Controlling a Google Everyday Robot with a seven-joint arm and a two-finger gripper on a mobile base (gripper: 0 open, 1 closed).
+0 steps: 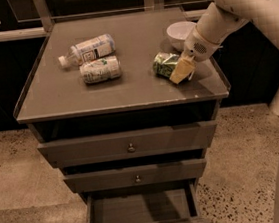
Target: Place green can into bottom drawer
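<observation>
1. Nearest me, the bottom drawer (140,210) was pulled out and open, with a bare grey floor and nothing inside.
2. Above it the middle drawer (161,173) and top drawer (83,149) were both shut, each with a small round knob at centre.
3. The worktop (127,92) was a grey slab with a low raised lip, and its front edge was bare.
4. The green can (164,64) lay on its side on the right half of the worktop, nearer the right edge than the left and a bit forward of the middle. It was not in the drawer.
5. My gripper (179,72) was down at the worktop, right against the green can's right side, close to the right edge. Wide, narrow or holding: holding.
6. The white can (100,69) lay on its side left of centre, well apart from the green can.
7. The bottle (88,49) lay just behind the white can, with its white cap toward the left edge.
8. The white bowl (181,32) sat behind the green can toward the back right corner, and my arm (228,7) came in over it from the right.
</observation>
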